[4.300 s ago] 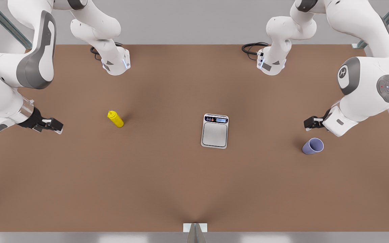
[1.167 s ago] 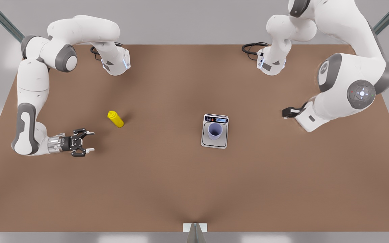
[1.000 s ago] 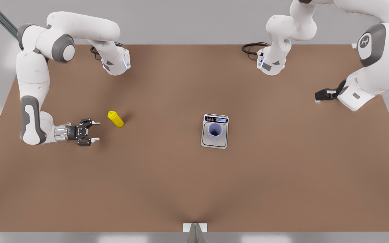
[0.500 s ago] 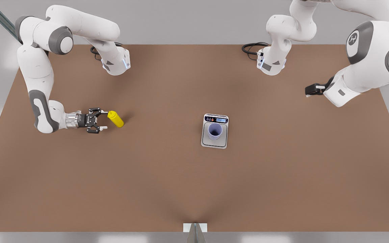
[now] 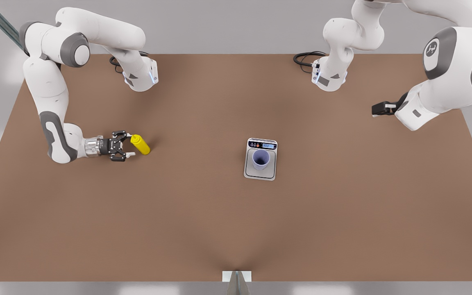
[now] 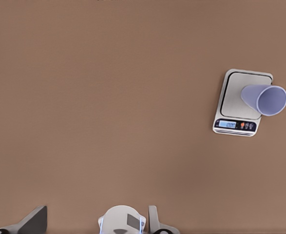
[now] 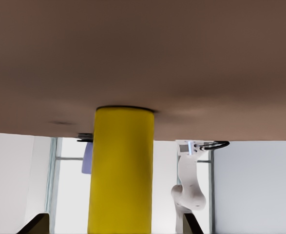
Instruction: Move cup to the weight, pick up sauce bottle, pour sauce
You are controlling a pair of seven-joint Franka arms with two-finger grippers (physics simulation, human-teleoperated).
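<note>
Front view shows you the cup (image 5: 260, 159) upright on the weight (image 5: 260, 172), its inside showing nothing. Your sauce bottle (image 5: 140, 144) stands between the right gripper's (image 5: 126, 145) spread fingers, not yet clamped. The left gripper (image 5: 375, 110) waits high, fingers apart.

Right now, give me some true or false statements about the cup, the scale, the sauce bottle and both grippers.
1. The cup stands on the scale. True.
2. The sauce bottle lies on the scale. False: it stands on the table, at the front view's left.
3. The right gripper is open beside the bottle. True.
4. The left gripper holds the cup. False: it hangs apart, at the front view's right.
5. The cup lies tipped over. False: it is upright.
</note>
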